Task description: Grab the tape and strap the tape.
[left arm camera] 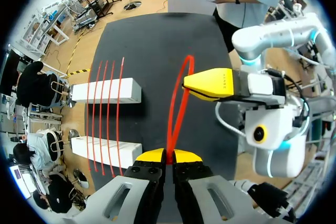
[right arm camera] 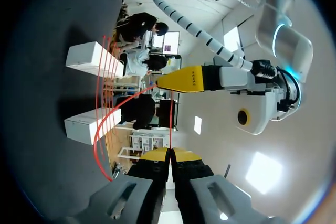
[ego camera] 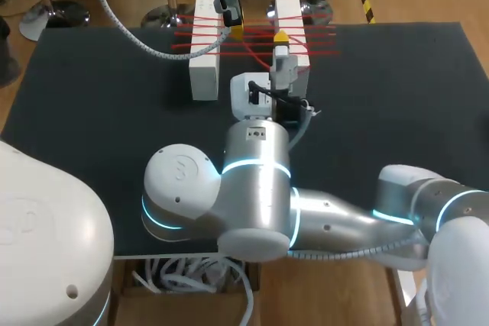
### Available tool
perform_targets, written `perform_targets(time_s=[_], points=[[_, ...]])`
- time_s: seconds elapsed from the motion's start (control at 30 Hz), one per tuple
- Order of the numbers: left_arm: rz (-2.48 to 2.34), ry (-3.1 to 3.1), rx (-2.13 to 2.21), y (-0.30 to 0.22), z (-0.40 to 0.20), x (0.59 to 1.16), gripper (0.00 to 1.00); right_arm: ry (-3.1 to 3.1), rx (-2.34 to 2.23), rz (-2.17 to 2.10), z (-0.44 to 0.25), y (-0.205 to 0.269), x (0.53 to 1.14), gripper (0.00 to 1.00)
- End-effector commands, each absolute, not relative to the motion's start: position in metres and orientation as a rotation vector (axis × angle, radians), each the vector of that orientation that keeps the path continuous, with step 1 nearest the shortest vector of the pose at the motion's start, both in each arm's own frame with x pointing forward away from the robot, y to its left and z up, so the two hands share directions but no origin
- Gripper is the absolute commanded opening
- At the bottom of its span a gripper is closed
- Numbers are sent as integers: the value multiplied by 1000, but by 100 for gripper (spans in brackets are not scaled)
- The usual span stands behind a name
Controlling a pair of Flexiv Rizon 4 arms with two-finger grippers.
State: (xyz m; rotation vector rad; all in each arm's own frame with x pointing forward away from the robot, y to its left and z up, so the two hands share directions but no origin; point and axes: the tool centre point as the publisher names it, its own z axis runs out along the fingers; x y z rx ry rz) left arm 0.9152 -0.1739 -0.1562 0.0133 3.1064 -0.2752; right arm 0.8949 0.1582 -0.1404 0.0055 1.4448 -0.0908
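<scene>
Two white blocks (ego camera: 205, 59) (ego camera: 290, 28) stand side by side at the back of the black table, with several strands of red tape (ego camera: 252, 40) stretched across them. My left gripper (ego camera: 235, 30) hangs between the blocks, over the strands. In the left wrist view it (left arm camera: 168, 156) is shut on a loop of red tape (left arm camera: 187, 61) that rises ahead of it. My right gripper (ego camera: 281, 37) is over the right block. In the right wrist view it (right arm camera: 169, 153) is shut on a thin red strand (right arm camera: 170, 121), with the left gripper's yellow fingertips (right arm camera: 184, 80) just ahead.
The black mat (ego camera: 99, 97) covers the table to both sides of the blocks. An open cardboard box (ego camera: 191, 276) of white cord sits below the front edge. My right arm's large elbow (ego camera: 256, 188) lies over the middle of the table.
</scene>
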Motion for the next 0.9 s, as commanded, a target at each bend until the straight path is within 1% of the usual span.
perform_targets(time_s=[0.03, 0.9], points=[[-271, 3108, 13, -174, -156, 915, 0, 1451, 4, -100, -139, 161, 895, 0], [-271, 3108, 13, -174, -156, 915, 0, 1465, -8, -107, -138, 156, 896, 0]])
